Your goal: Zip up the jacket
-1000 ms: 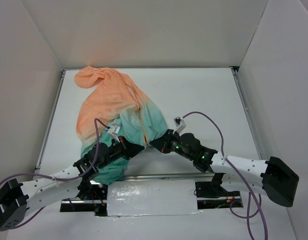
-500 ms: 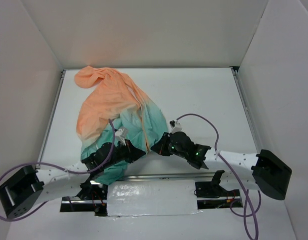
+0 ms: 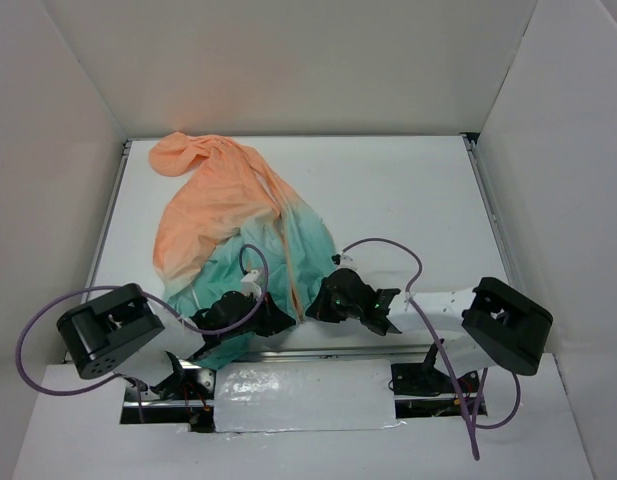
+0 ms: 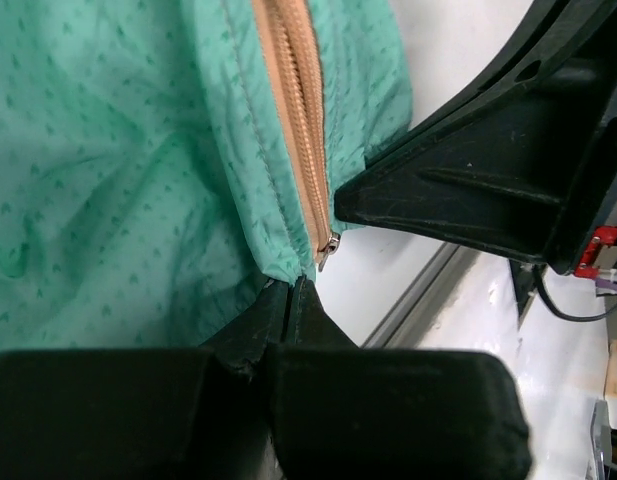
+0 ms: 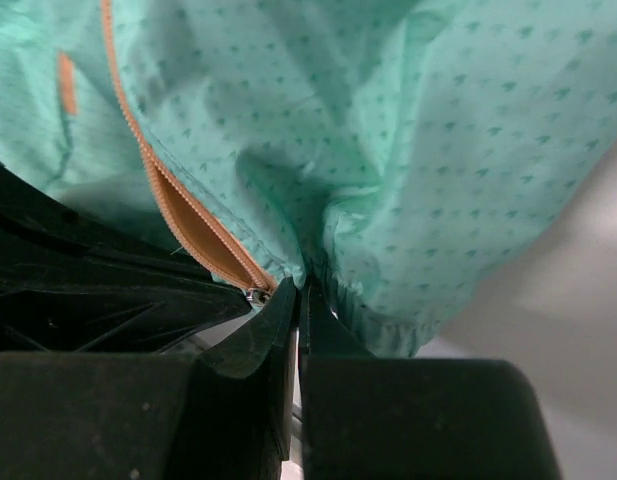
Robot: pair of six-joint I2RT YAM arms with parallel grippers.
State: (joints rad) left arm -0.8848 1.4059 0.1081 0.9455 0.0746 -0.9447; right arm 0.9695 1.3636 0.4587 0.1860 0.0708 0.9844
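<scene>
A: Checking progress, near end first. What do the fingers have?

B: Left fingers (image 4: 253, 335) are clenched on the teal hem (image 4: 276, 260), right at the foot of the zipper (image 4: 296, 130). Right fingers (image 5: 258, 330) are clenched on the hem too, just beside the zipper's bottom end. Both grips sit side by side at the near edge of the worktop (image 3: 408, 190).

A: Anything joined yet?

B: Looks like it, at the bottom. The right wrist view shows two orange tapes with teeth and a small metal bit (image 4: 328, 242) where they meet at the foot. Pin or slider, cannot tell. No pull tab visible.

A: And further up?

B: The jacket (image 3: 228, 210) lies on the left half of the worktop, teal part nearest the arms and rumpled. An orange line runs up its front. Whether that stretch is closed is too small to tell. The peach hood (image 3: 183, 152) is bunched in the far left corner.

A: So, stage?

B: I'd call it early: bottom ends gripped and held close together. Left to do, by my read: run the slider up to the collar.
</scene>
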